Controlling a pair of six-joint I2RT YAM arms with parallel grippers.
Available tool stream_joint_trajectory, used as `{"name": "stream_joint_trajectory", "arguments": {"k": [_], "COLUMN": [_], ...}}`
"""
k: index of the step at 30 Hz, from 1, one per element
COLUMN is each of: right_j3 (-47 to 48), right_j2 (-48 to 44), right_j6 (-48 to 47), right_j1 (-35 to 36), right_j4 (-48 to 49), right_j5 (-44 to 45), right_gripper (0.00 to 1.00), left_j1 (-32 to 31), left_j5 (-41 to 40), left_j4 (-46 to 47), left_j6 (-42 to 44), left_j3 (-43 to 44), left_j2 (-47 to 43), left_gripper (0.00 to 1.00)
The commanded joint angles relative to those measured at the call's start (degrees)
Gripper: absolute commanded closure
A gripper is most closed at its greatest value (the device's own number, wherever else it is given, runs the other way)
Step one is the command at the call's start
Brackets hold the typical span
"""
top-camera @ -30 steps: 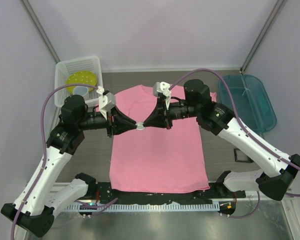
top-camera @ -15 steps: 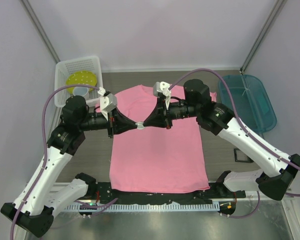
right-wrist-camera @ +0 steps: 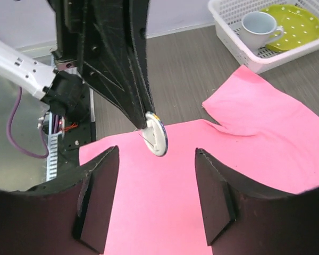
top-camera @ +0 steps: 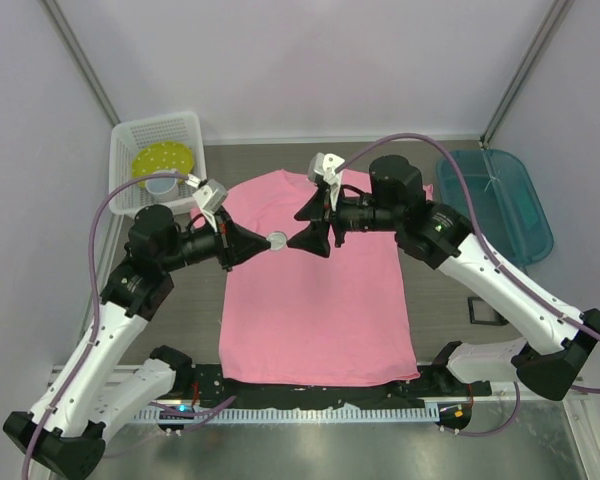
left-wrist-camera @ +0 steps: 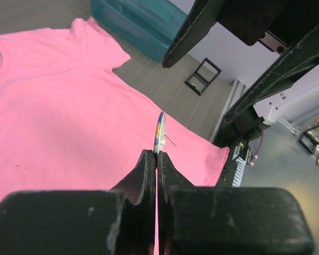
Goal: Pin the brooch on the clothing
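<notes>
Your left tool (top-camera: pixel 264 243) is clenched on the brooch (top-camera: pixel 277 240), holding it edge-on above the chest of the pink T-shirt (top-camera: pixel 320 320). Your right tool (top-camera: pixel 303 232) faces it, fingers spread wide, just beside the brooch. Both forearms reach inward over the shirt's upper half. Bare cloth stretches toward the near hem.

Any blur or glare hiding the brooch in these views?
Top external: even light, brooch small but sharp. Left wrist: brooch edge-on and crisp; left fingers dark and soft. Right wrist: glint on the brooch rim; right fingers dark and soft in the foreground.
</notes>
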Motion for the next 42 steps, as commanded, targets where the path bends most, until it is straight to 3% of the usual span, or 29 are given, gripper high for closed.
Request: {"name": "stream_joint_trajectory", "arguments": {"k": [1,6,10,17,37,42], "right_j3": [2.9,1.76,1.76,2.19,1.85,-0.52], "right_j2": [-0.38,1.2,3.49,6.91,11.23,10.79], "right_j6": [5.27,17.57,28.72,36.74,40.88,41.23], "right_j1": [0.32,0.32,0.32,0.32,0.4,0.67], "right_j4": [0.48,5.66,7.95,10.15,13.14,14.19], "right_j5": [6.77,12.56,13.71,16.79,14.68,14.33], "right_gripper": [0.36,0.26,0.26,0.25,0.27,0.32], "left_j1": [-0.16,-0.34,-2.17,-5.87,-9.48,-9.57], "left_j5": [-7.23,-13.64,-19.7,-27.26,-34.05,-34.75], "left_j4": [5.79,5.62,5.18,3.07,1.75,1.92], "left_j6": [-1.88,0.32,3.13,9.02,13.6,13.51], "left_j3": [-0.43,-0.95,-1.31,-1.04,-1.31,-1.39], "left_j2": [-2.87,-4.55,-5.34,-5.43,-3.67,-3.58], "left_gripper": [1.0,1.0,1.0,1.0,1.0,1.0]}}
